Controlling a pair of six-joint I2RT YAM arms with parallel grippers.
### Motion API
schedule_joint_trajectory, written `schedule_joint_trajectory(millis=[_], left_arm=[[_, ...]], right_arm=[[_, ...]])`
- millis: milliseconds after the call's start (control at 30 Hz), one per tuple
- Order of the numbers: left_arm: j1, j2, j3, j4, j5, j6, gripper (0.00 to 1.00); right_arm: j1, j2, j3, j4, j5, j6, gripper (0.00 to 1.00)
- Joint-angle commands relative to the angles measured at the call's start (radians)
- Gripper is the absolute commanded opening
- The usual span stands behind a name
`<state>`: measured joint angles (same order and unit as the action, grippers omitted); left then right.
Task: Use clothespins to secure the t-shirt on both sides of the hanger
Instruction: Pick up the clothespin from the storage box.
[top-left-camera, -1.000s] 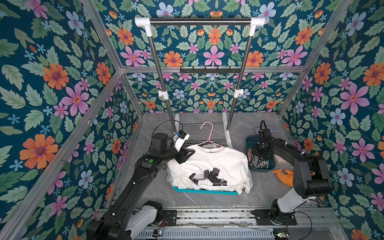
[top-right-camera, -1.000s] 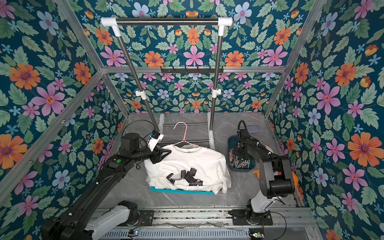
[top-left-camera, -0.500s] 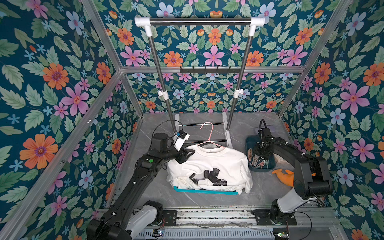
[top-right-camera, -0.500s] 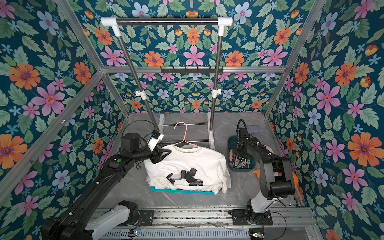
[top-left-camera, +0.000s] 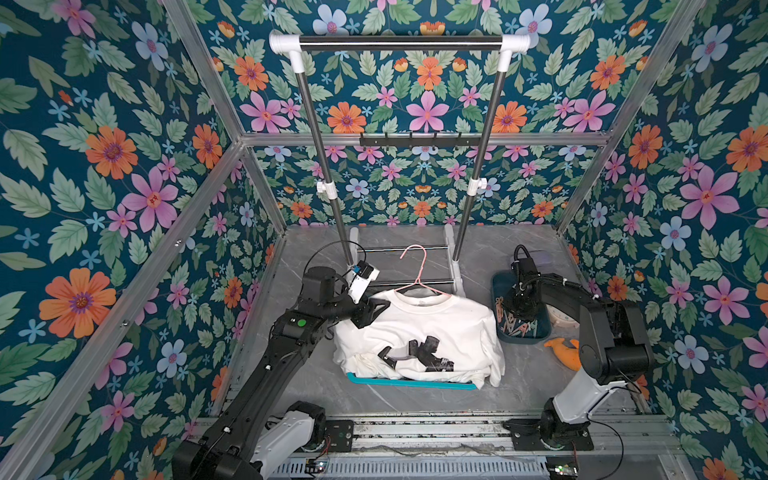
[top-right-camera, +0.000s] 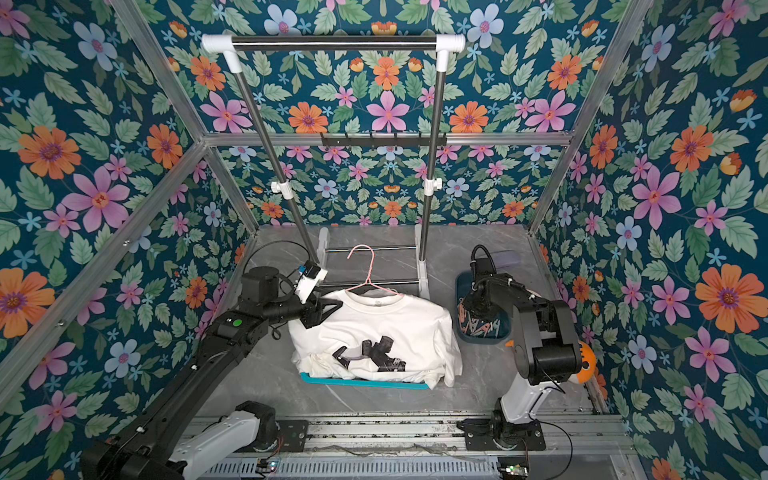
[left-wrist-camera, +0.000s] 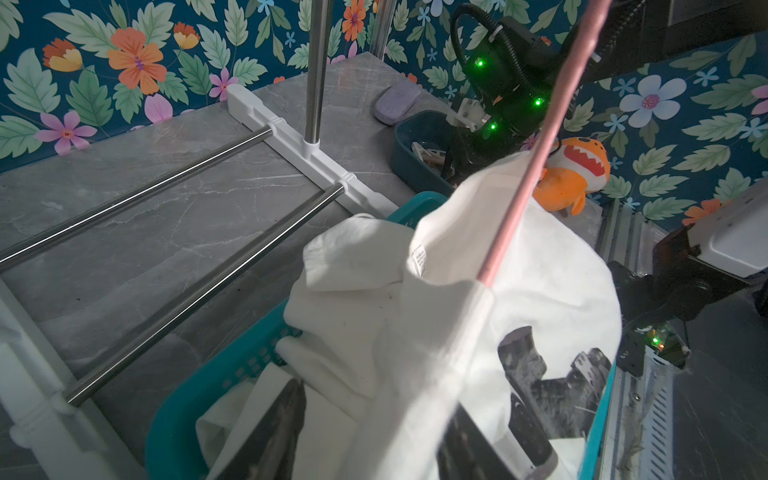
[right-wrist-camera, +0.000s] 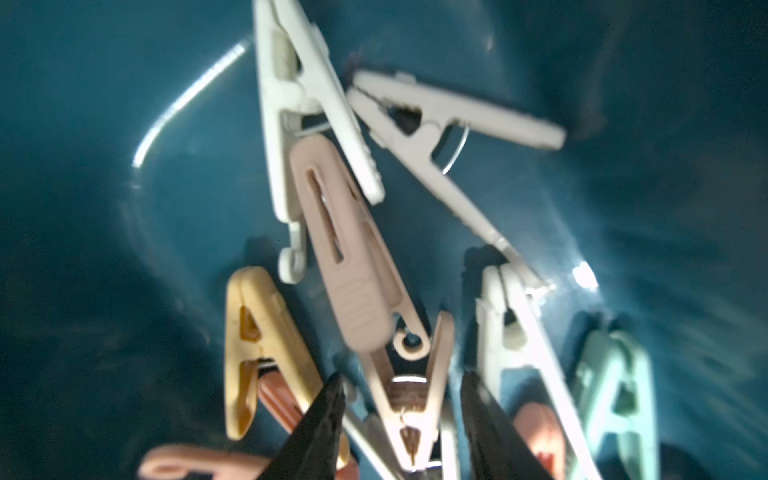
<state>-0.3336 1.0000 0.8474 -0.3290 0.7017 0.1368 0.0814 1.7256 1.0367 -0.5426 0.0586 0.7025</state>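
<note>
The white t-shirt (top-left-camera: 419, 332) with a black print is draped over a teal basket, with the pink hanger (top-left-camera: 419, 266) threaded through its neck. My left gripper (top-left-camera: 372, 311) is shut on the shirt's left shoulder. In the left wrist view the fabric (left-wrist-camera: 519, 291) runs between that gripper's (left-wrist-camera: 376, 399) two fingers. My right gripper (top-left-camera: 517, 305) reaches down into the dark teal bin (top-left-camera: 540, 332) of clothespins (top-left-camera: 517, 328). In the right wrist view it (right-wrist-camera: 404, 376) stands open astride a pale pink clothespin (right-wrist-camera: 382, 390), with small gaps on both sides.
The basket (top-left-camera: 411, 381) sits mid-table. Behind it is the clothes rack (top-left-camera: 401, 41), whose base rods lie on the table. An orange plush toy (top-left-camera: 565, 351) lies right of the bin and a purple pad (left-wrist-camera: 397, 102) behind it. Several more pegs (right-wrist-camera: 307, 104) fill the bin.
The right gripper's fingers have drawn closer together around the pale pink clothespin in the bin. The left arm and the shirt have not moved.
</note>
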Motion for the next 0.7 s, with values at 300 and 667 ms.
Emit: schedule_joint_trajectory(millis=[300,667], left_arm=[[-0.001,-0.001,0.001,0.030,0.013,-0.003,0.00],[-0.002,-0.006,-0.001,0.030,0.009,0.000,0.00]], right_arm=[[-0.003,0.036,0.035,-0.027,0.081,0.045,0.45],[-0.003,0.073,0.052,-0.027,0.099,0.020,0.41]])
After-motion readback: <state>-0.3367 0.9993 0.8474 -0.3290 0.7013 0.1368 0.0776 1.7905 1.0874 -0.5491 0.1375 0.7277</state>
